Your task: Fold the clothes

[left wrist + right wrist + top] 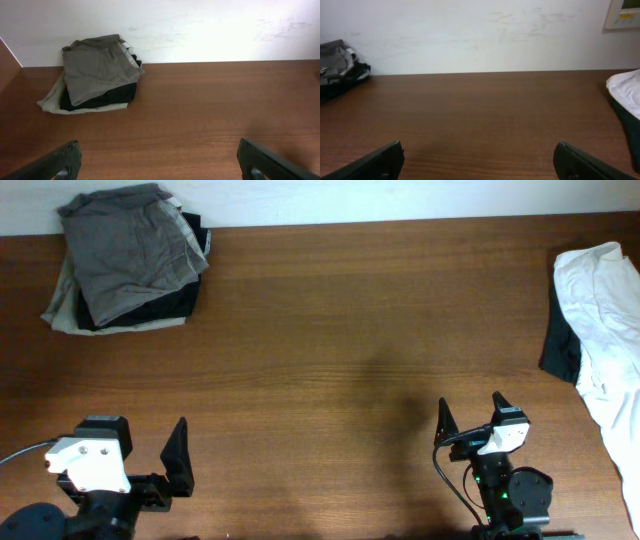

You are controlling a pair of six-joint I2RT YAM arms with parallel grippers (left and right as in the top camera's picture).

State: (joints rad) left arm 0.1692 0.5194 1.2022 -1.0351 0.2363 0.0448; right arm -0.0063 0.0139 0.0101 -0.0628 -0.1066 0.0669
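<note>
A folded stack of clothes lies at the table's far left corner: grey-olive shorts [130,245] on top, a black garment [160,308] under them, a beige one [58,310] at the bottom. The shorts also show in the left wrist view [97,70]. An unfolded white garment [605,300] lies over a black one [562,345] at the right edge; both show in the right wrist view, white [626,85] and black [627,120]. My left gripper [140,442] [160,155] and right gripper [470,415] [479,155] are open, empty, near the front edge, far from all clothes.
The brown wooden table [330,330] runs to a white wall [200,30] at the back. A pale wall panel [622,14] is at the upper right in the right wrist view. The stack's edge shows at far left there [337,65].
</note>
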